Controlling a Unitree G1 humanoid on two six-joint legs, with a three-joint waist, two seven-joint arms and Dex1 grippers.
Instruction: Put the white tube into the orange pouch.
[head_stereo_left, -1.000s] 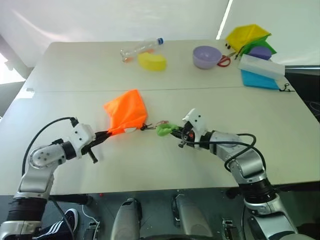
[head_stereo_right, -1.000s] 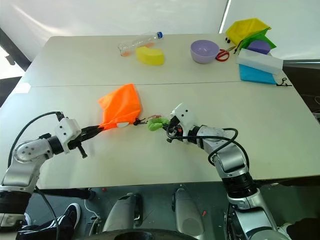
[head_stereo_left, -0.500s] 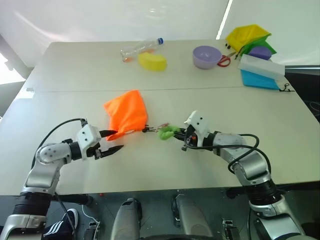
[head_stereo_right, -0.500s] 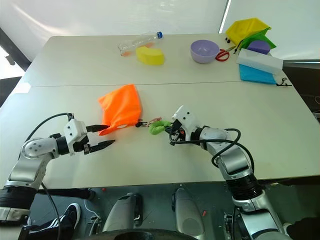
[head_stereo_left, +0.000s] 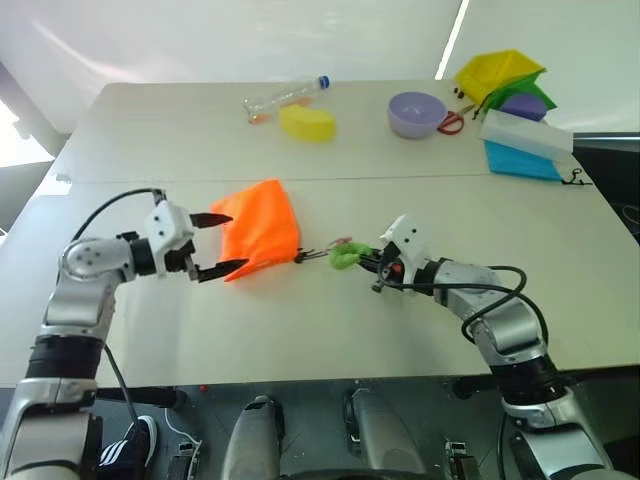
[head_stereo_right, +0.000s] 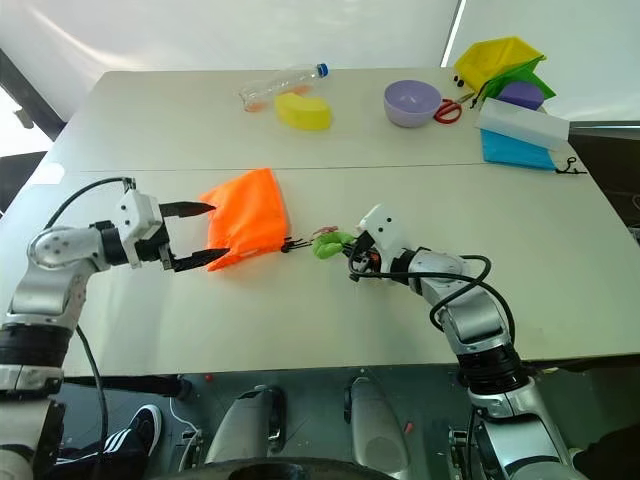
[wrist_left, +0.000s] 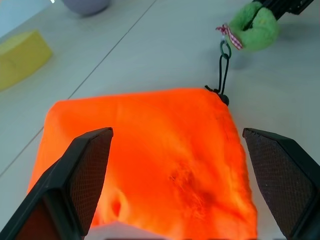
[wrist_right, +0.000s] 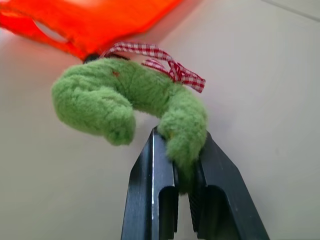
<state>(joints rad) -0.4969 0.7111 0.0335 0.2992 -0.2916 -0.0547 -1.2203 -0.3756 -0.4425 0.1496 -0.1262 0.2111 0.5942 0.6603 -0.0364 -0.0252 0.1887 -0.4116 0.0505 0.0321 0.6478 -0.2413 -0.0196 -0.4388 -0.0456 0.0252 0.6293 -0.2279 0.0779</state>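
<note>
The orange pouch lies flat on the middle of the table, and it also shows in the left wrist view as the orange pouch. My left gripper is open wide at its left side, one finger by the far corner and one by the near edge, with nothing held. A dark cord runs from the pouch to the green tag. My right gripper is shut on that green tag, right of the pouch. The white tube is hidden.
Along the back of the table lie a clear bottle, a yellow sponge, a purple bowl and red scissors. A blue and white box and a yellow bag sit at the back right.
My left gripper, shut at the pouch's near corner a second ago, has opened wide and risen to the pouch's left side. The right gripper drew the green tag slightly to the right.
</note>
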